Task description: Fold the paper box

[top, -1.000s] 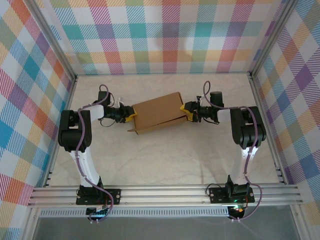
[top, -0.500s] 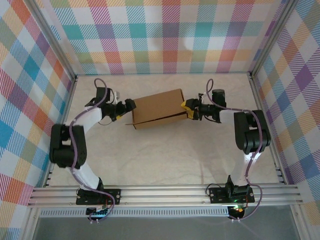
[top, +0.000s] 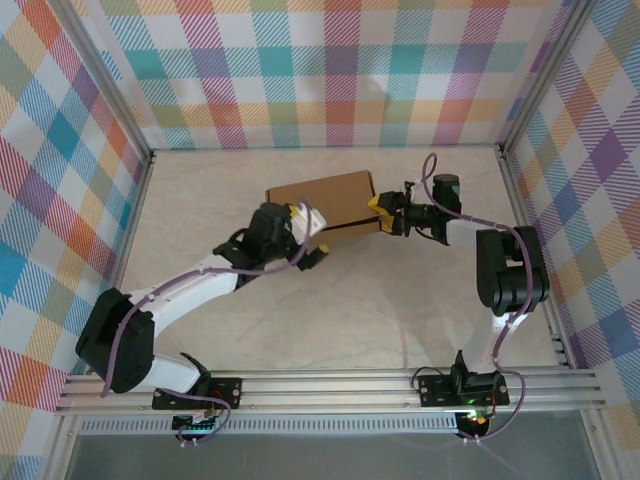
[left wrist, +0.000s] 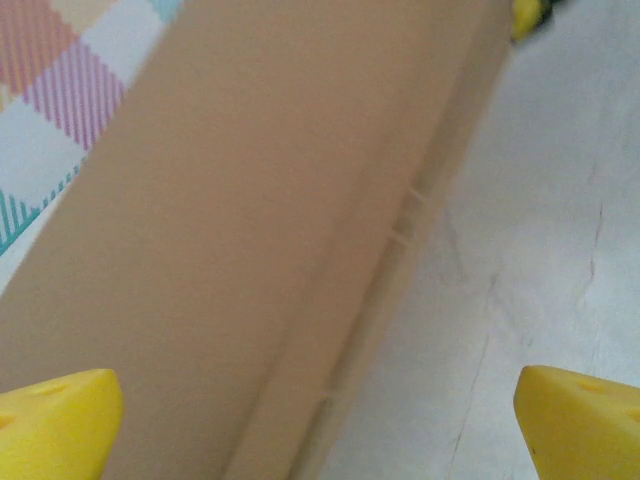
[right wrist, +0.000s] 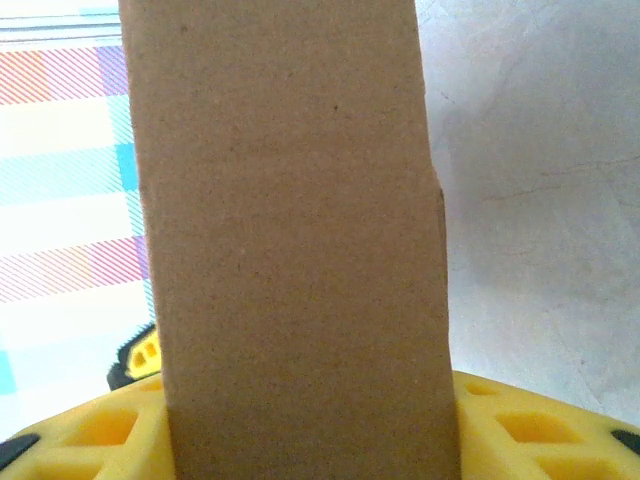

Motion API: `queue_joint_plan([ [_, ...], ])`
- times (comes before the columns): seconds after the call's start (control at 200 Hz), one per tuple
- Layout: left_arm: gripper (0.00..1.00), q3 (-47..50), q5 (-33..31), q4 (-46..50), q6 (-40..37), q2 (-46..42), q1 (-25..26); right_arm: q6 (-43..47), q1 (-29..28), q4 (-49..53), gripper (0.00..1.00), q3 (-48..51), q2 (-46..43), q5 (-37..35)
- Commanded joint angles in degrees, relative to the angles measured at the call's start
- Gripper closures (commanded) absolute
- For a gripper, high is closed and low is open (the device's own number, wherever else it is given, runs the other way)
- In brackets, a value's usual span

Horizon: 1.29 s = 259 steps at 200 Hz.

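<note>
The paper box (top: 325, 198) is a shallow brown cardboard shape lying at the back middle of the table. My right gripper (top: 384, 212) is shut on its right end; in the right wrist view that end (right wrist: 290, 230) stands between the yellow fingers (right wrist: 540, 430). My left gripper (top: 309, 232) is at the box's near long side, open wide. In the left wrist view the box's top and side (left wrist: 230, 230) run diagonally, and the two yellow fingertips (left wrist: 55, 420) sit far apart at the bottom corners, with nothing held.
Plaid walls (top: 330, 70) enclose the pale marbled table (top: 340, 320) at the back and both sides. An aluminium rail (top: 330, 385) runs along the near edge by the arm bases. The left arm stretches diagonally across the table's left half.
My left gripper let go of the box's left end, opened wide and swung round to its near side. The right gripper carried the box a little back and right.
</note>
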<state>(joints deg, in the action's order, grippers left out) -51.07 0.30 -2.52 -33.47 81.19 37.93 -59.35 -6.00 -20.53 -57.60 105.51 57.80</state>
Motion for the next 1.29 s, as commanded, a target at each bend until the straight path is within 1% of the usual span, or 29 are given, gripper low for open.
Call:
queue_joint_plan([
  [0.0, 0.0, 0.86, -9.47, -6.4, -16.33, 2.49, 2.49, -0.5, 0.37, -1.03, 0.49, 0.89, -2.59, 2.42],
  [0.08, 0.0, 1.14, -13.88, -7.89, -20.47, 4.84, 3.76, -0.76, 0.55, -1.27, 0.49, 1.24, -2.94, 2.5],
  [0.15, 0.01, 1.11, -16.24, -8.59, -22.02, 6.09, 4.3, -1.13, 0.72, -1.54, 0.49, 1.42, -3.21, 2.51],
  [0.215, 0.05, 1.34, -18.78, -9.87, -23.59, 7.04, 4.84, -1.77, 0.77, -1.97, 0.49, 1.36, -3.3, 2.63],
  [0.285, 0.11, 2.74, -22.27, -14.61, -26.22, 7.84, 5.64, -2.78, 0.94, -2.72, 0.49, 1.22, -3.21, 2.68],
  [0.385, 0.17, 4.75, -25.92, -20.98, -29.45, 8.79, 6.48, -3.99, 0.92, -3.67, 0.49, 1.18, -3.05, 3.02],
  [0.465, 0.24, 5.16, -26.74, -22.66, -29.91, 8.74, 6.62, -4.11, 0.9, -3.53, 0.49, 1.18, -3.16, 3.09],
  [0.635, 0.33, 5.85, -26.7, -24.05, -30.46, 8.39, 6.76, -4.69, 0.95, -3.7, 0.49, 1.27, -3.2, 2.99],
  [0.79, 0.48, 6.55, -27.2, -25.15, -30.96, 8.03, 7.03, -5.67, 0.91, -4.17, 0.48, 1.34, -3.03, 2.8],
  [0.89, 0.55, 6.73, -27.32, -24.74, -30.95, 7.55, 7.24, -5.95, 0.99, -4.14, 0.46, 1.35, -2.99, 2.66],
  [0.96, 0.61, 6.75, -27.38, -24.09, -30.88, 7.22, 7.33, -6.14, 1.0, -4.04, 0.43, 1.35, -3.01, 2.26],
  [1.06, 0.66, 6.29, -27.36, -21.97, -30.08, 6.34, 7.53, -6.9, 0.99, -4.54, 0.36, 1.43, -3.18, 1.89],
  [1.195, 0.71, 5.28, -27.56, -17.73, -29.28, 6.03, 7.59, -6.93, 1.23, -5.84, 0.15, 2.17, -4.06, 0.78],
  [1.29, 0.71, 4.75, -27.25, -15.33, -28.58, 5.41, 7.6, -6.77, 2.31, -6.32, 0.07, 3.2, -5.14, -0.64],
])
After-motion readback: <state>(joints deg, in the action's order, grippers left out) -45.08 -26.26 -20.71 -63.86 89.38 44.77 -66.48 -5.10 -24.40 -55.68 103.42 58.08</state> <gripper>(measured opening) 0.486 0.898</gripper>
